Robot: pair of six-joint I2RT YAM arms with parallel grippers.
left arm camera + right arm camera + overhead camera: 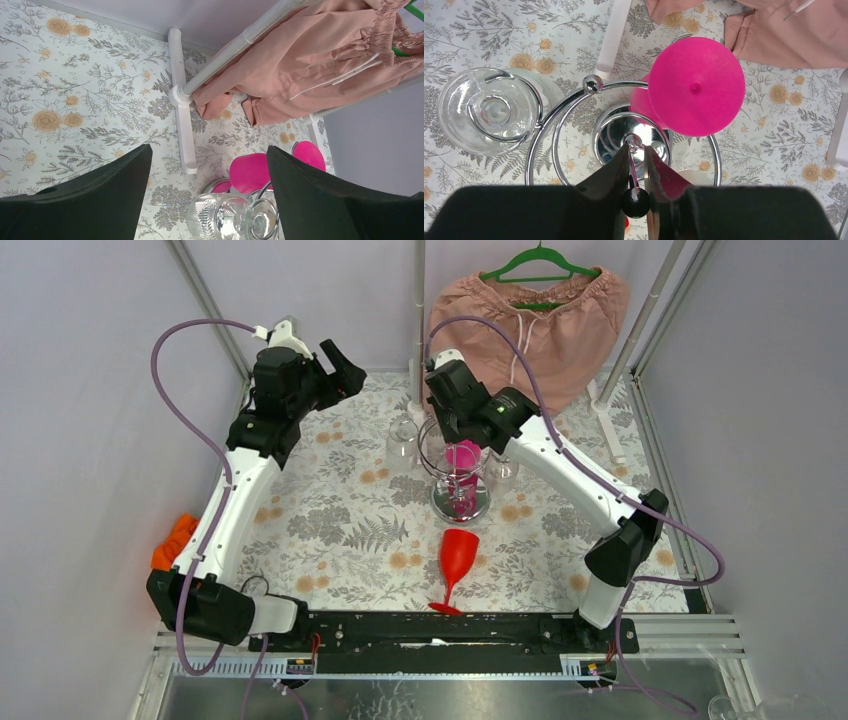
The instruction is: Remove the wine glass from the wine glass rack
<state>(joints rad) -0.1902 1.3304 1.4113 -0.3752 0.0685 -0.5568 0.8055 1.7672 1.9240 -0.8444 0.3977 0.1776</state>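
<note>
Here, the right claw [638, 150] is at the top of the rack [592, 83], tilted about halfway between straight down and level. Its two fingers are almost together, with the thin middle pole and its dark top knob in the narrow slot between them. Whether they pinch the pole or only straddle it, I cannot tell.

Just beyond the fingertips, to the right in the wrist view, the pink wine glass [696, 85] hangs upside down from the top ring of the rack. Its round foot faces up and its bowl is below. The claw does not touch it. To the left of the fingertips, a clear glass [489, 110] hangs the same way in a wire loop.

Behind this claw, toward the arm bases, a red glass [458, 555] is off the rack on the flowered table [774, 150].

The left claw [209, 150] is held up to the side of the rack, well apart from it. Its fingers are spread wide with nothing between them. Under the gap between its fingers lies the white foot of a clothes rail [182, 125]. Beyond that, peach shorts [310, 65] hang from the rail.
</note>
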